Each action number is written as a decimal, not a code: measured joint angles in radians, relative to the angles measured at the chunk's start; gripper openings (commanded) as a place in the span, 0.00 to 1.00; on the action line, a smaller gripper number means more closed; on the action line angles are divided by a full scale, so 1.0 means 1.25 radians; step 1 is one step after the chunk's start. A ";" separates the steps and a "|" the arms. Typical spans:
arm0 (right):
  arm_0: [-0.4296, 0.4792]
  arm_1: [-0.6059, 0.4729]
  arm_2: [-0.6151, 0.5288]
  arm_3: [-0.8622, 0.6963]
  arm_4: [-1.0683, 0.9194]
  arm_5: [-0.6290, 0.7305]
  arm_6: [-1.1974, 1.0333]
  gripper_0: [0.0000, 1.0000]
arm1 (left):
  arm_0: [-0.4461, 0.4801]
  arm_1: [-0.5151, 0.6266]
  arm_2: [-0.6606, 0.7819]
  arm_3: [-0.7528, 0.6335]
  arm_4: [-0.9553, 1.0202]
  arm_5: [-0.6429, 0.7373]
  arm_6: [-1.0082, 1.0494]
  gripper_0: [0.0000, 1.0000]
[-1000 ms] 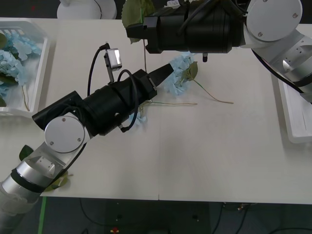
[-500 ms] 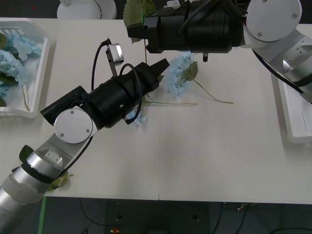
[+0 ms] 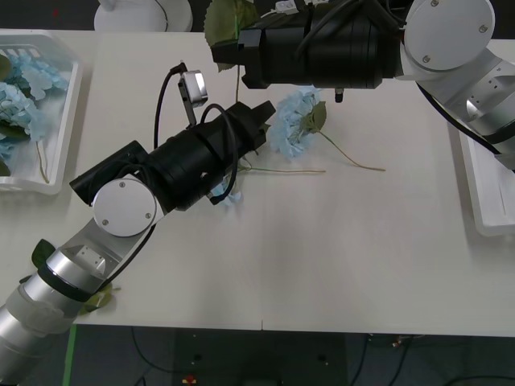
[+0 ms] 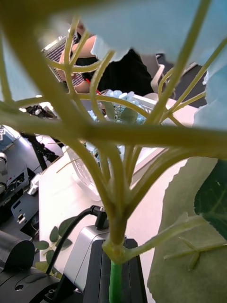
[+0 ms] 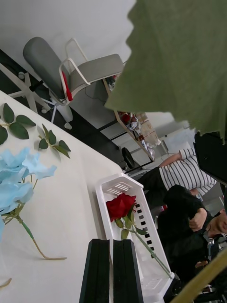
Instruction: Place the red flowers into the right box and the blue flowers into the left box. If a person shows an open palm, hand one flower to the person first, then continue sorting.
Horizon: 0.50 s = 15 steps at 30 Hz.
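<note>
I read no writing anywhere. Far left, my white slotted plastic left box (image 3: 60, 121) holds pale blue hydrangea-like flowers (image 3: 18, 104). My left claw (image 3: 261, 121) has its black fingers (image 5: 112, 270) slightly apart, gripping nothing, just beside one blue cluster (image 3: 291, 127) lying on the white surface (image 3: 338, 257). My right claw is closed on the green stem of a blue flower. One deep-red rose (image 5: 120, 207) lies in the white right box (image 5: 147, 279)

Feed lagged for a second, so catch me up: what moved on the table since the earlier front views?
The left gripper shifted only slightly over the table stems, slightly open and empty. The right gripper stayed high at the table's far edge. The blue flower mid-table, the left box and the right box kept their places.
</note>
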 measured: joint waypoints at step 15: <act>-0.003 0.000 0.000 0.000 0.018 -0.002 0.000 0.88 | 0.000 0.000 0.000 0.001 0.000 -0.040 0.000 0.00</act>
